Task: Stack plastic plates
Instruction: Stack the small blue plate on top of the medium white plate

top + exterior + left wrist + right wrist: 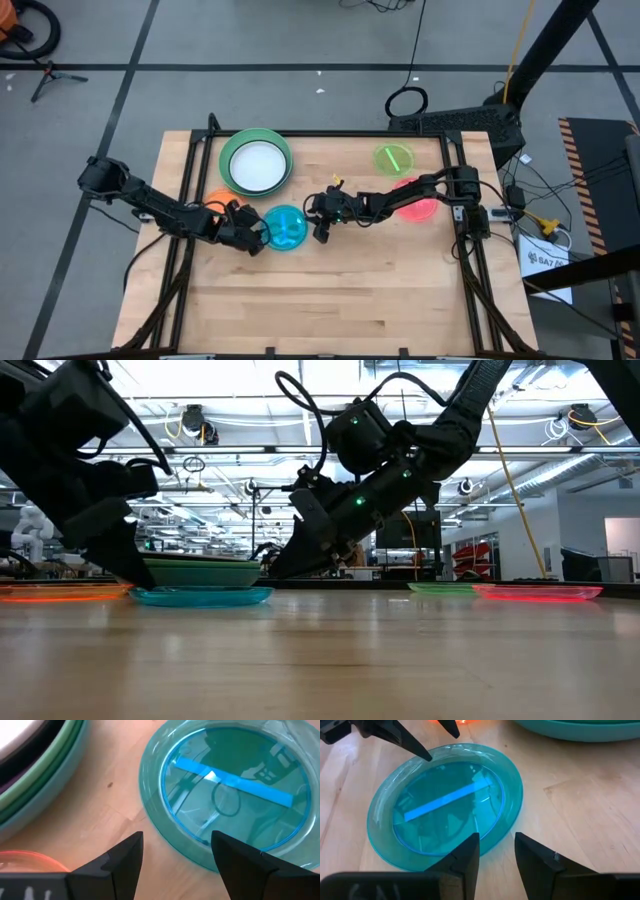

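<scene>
A clear teal-blue plate (287, 228) (445, 805) lies flat on the table between both grippers. My left gripper (262, 238) (177, 852) is open at its left rim, one finger over the rim and one outside it. My right gripper (320, 228) (496, 845) is open at the plate's right rim, low over the table. A stack of larger green and mint plates with a white one on top (255, 163) stands toward the far edge. An orange plate (215, 198) lies partly under the left arm. A lime plate (394, 158) and a pink plate (420, 208) lie to the right. My left gripper has one fingertip (426, 756) right at the blue plate's left rim (437, 751), coming in low from the table's left; whether it touches the rim, I cannot tell. The plate lies flat on the table.
The wooden table (330, 300) has a dark frame along its edges. The near half shows bare wood. The pink plate is partly covered by the right arm. Cables and a stand lie on the floor beyond the far edge.
</scene>
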